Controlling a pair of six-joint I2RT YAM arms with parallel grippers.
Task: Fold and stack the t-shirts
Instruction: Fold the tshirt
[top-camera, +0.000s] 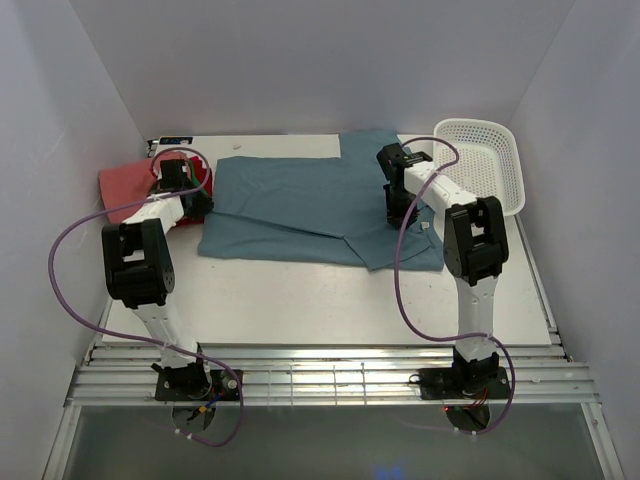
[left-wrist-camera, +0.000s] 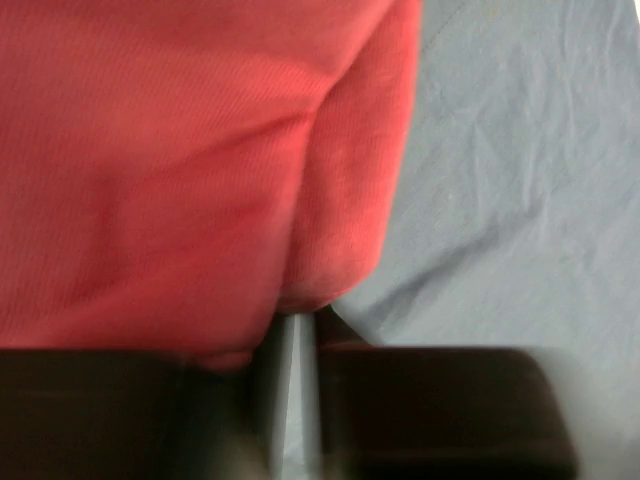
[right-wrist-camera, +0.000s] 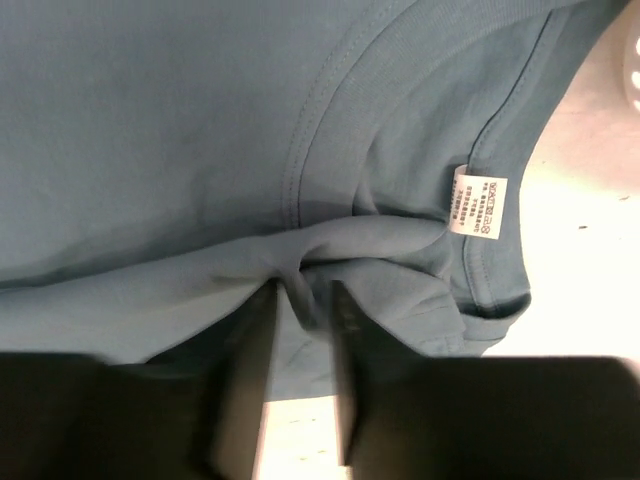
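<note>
The large teal-blue t-shirt (top-camera: 300, 205) lies partly folded across the middle of the table. A folded red t-shirt (top-camera: 125, 180) sits at its left end. My left gripper (top-camera: 193, 205) is low at the teal shirt's left edge, right beside the red one. In the left wrist view the red t-shirt (left-wrist-camera: 160, 160) fills the left and the teal t-shirt (left-wrist-camera: 520, 170) the right. There the left gripper (left-wrist-camera: 297, 325) shows a narrow gap with a blue-grey strip in it. My right gripper (top-camera: 400, 210) is down near the collar. In its wrist view the right gripper (right-wrist-camera: 300, 295) stands apart around a loose bunched fold of the teal t-shirt (right-wrist-camera: 180, 130).
A white mesh basket (top-camera: 490, 160) stands at the back right, close behind the right arm. A white care label (right-wrist-camera: 477, 205) hangs at the collar. Bare table (top-camera: 300, 290) runs along the near side of the shirt. White walls close in on three sides.
</note>
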